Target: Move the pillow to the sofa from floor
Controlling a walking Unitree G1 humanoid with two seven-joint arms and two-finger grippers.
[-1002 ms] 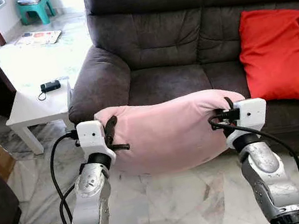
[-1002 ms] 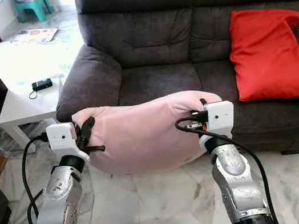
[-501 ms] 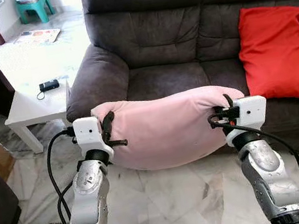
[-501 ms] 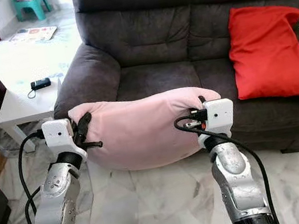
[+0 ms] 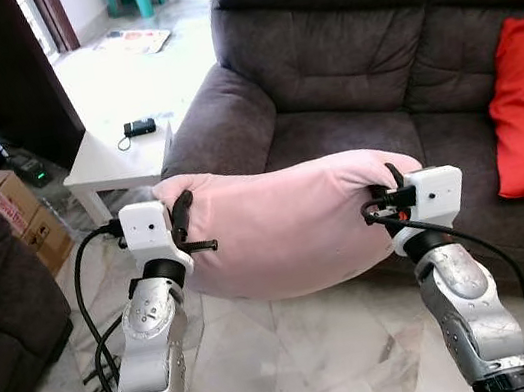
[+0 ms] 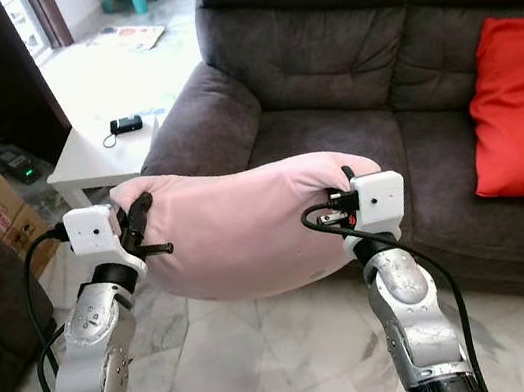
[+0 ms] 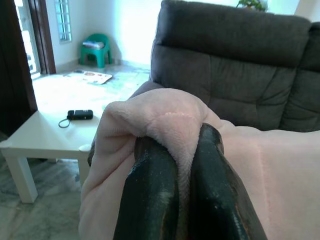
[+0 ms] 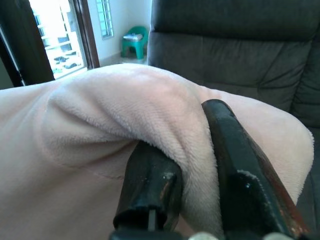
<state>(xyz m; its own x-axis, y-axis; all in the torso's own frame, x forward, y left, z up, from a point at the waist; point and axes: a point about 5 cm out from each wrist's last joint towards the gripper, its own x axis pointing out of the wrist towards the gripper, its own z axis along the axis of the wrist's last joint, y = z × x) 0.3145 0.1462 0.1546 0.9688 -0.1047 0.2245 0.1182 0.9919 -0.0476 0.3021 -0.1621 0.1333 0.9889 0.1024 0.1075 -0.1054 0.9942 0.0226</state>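
Facing the dark sofa [image 5: 352, 129] with the pink pillow [image 5: 289, 232] held off the floor before its seat (sagging in the middle), pinched at 2 corners by the left gripper [image 7: 172, 165] and right gripper [image 8: 197, 165], risking slippage from such thin folds.

Pink pillow [image 6: 248, 229] held off floor, left gripper [image 6: 142, 227] and right gripper [image 6: 347, 191] apparently pinching its ends, sofa [image 6: 340, 60] behind

Two silver forearms with round joint caps and small screws end in black cuffs near the camera. Each wrist carries a white boxy housing, with black cables looping off it. The left gripper [image 5: 190, 231] and right gripper [image 5: 393, 191] each have two long, glossy black fingers [image 7: 150, 195].
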